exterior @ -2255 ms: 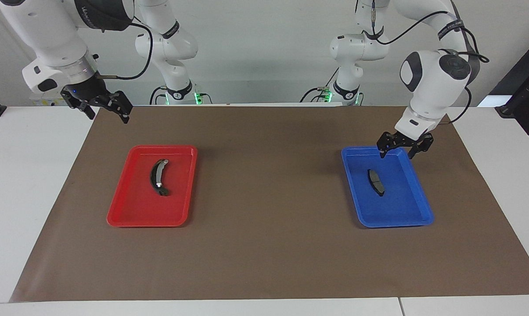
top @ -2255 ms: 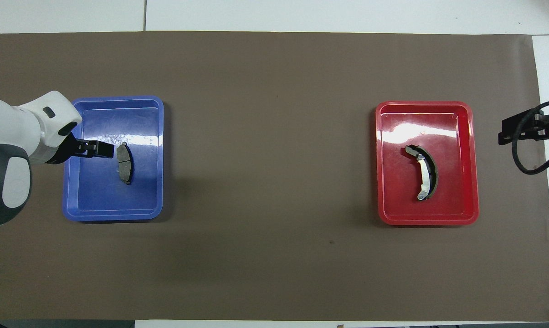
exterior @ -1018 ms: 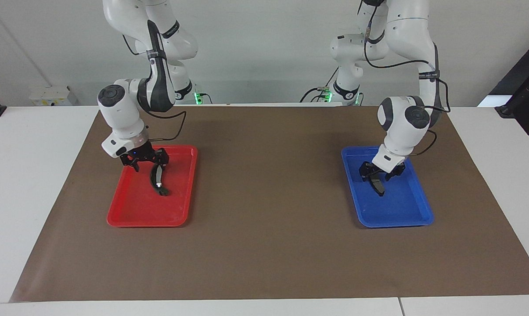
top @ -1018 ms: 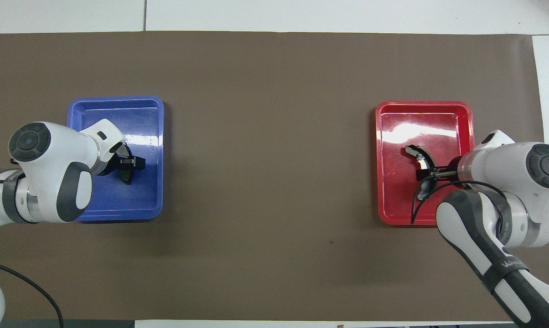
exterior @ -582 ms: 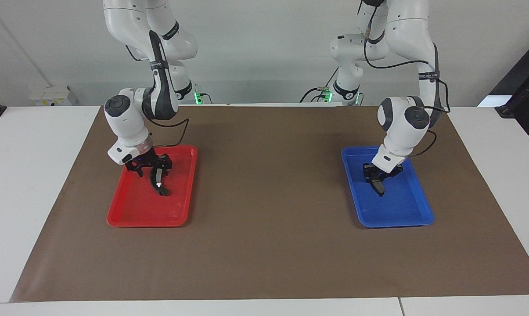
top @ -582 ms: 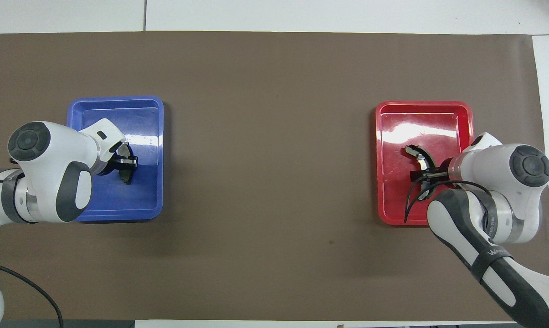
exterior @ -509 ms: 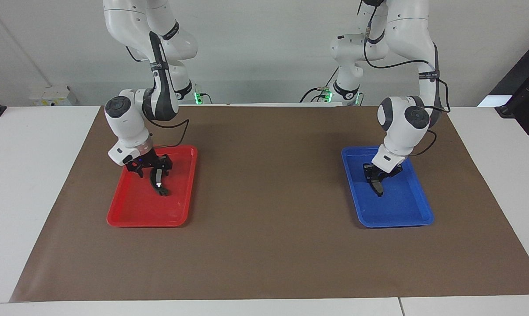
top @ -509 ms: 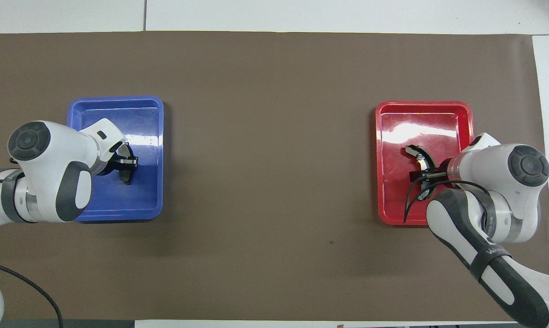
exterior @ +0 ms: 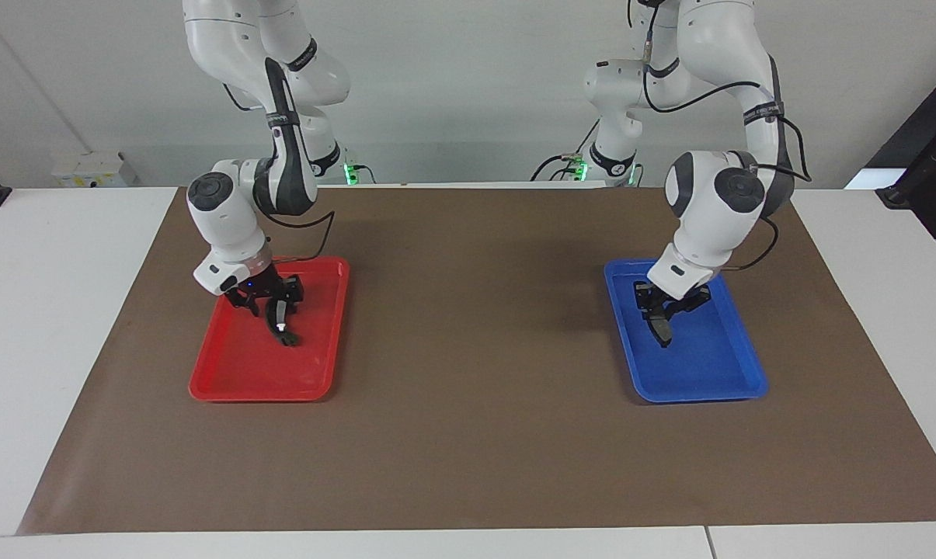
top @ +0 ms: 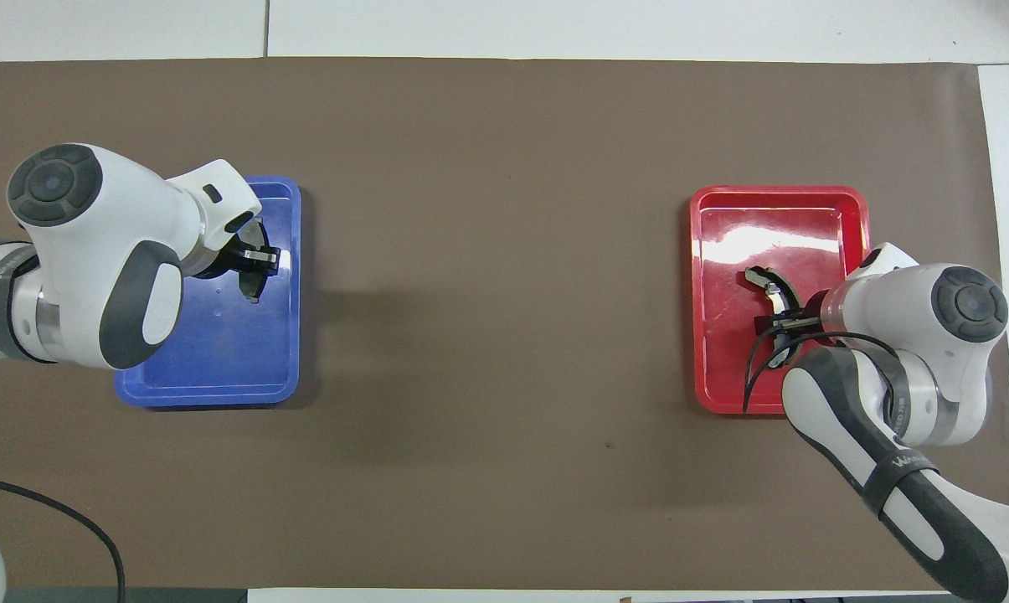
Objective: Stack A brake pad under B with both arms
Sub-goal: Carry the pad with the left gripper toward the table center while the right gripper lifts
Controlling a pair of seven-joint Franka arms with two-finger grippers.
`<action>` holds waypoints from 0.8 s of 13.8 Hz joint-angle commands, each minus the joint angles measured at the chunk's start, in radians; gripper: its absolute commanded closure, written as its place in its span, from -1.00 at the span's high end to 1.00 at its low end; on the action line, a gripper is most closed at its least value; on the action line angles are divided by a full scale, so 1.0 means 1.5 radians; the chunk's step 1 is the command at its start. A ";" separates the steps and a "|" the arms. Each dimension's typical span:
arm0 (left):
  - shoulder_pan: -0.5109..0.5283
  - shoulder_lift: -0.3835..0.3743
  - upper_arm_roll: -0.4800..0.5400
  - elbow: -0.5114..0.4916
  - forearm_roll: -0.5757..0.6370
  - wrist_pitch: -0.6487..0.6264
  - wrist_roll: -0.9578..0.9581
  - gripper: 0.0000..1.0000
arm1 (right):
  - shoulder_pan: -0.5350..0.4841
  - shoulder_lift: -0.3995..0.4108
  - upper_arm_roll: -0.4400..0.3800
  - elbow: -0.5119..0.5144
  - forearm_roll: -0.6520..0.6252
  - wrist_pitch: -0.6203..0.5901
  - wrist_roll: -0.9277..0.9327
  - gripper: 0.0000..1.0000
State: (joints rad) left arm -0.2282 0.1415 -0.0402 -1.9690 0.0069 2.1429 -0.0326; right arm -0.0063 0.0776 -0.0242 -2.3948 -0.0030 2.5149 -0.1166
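The A brake pad [exterior: 661, 332], small and dark grey, hangs on edge just above the blue tray [exterior: 708, 365], with my left gripper [exterior: 659, 314] shut on its top. From overhead, the pad [top: 251, 287] and left gripper [top: 251, 261] are over the part of the blue tray [top: 211, 360] toward the table's middle. B [exterior: 284, 332], the long black curved shoe with a pale strip, lies in the red tray [exterior: 242, 365]. My right gripper [exterior: 275, 304] is down at B's middle. Overhead, the right gripper [top: 774, 319] covers the middle of B [top: 776, 280].
A brown mat [exterior: 475, 349] covers the table, with the two trays near its opposite ends. The red tray [top: 772, 226] holds only B. White tabletop borders the mat.
My left gripper shut on the pad, lifted it off the tray floor and carried it toward the table's middle. My right gripper came down onto B, which stayed put.
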 commanded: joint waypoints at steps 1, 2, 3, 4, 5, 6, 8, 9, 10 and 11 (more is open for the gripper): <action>-0.093 -0.001 0.007 -0.001 -0.006 0.015 -0.073 -0.92 | -0.002 -0.003 0.002 0.004 0.016 -0.004 -0.023 -0.11; -0.137 0.000 0.007 -0.010 -0.006 0.042 -0.134 -0.95 | -0.002 -0.003 0.003 0.009 0.016 -0.006 -0.022 -0.49; -0.172 0.000 0.006 -0.011 -0.006 0.050 -0.183 -0.96 | -0.001 -0.003 0.006 0.016 0.016 -0.015 -0.020 -0.83; -0.210 0.001 0.007 -0.009 -0.006 0.055 -0.221 -0.98 | -0.001 -0.003 0.006 0.028 0.016 -0.030 -0.020 -0.97; -0.232 0.006 0.007 -0.010 -0.006 0.067 -0.246 -0.98 | -0.001 -0.006 0.006 0.035 0.016 -0.041 -0.020 -1.00; -0.245 0.011 0.006 -0.012 -0.006 0.078 -0.259 -0.98 | -0.001 -0.011 0.010 0.041 0.016 -0.056 -0.019 -1.00; -0.279 0.040 0.006 -0.005 -0.021 0.102 -0.273 -0.98 | -0.001 -0.020 0.019 0.078 0.017 -0.113 -0.008 -1.00; -0.282 0.063 0.006 0.005 -0.048 0.120 -0.287 -0.98 | -0.001 -0.021 0.019 0.107 0.017 -0.153 0.010 -1.00; -0.284 0.087 0.006 0.010 -0.068 0.143 -0.289 -0.98 | -0.001 -0.021 0.019 0.132 0.019 -0.192 0.027 -1.00; -0.284 0.102 0.006 0.014 -0.073 0.151 -0.289 -0.98 | -0.001 -0.022 0.020 0.155 0.019 -0.228 0.049 -1.00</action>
State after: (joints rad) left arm -0.6418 0.2346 -0.0485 -1.9733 -0.0719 2.3232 -0.4537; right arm -0.0038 0.0587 0.0000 -2.2291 0.0056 2.2668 -0.0830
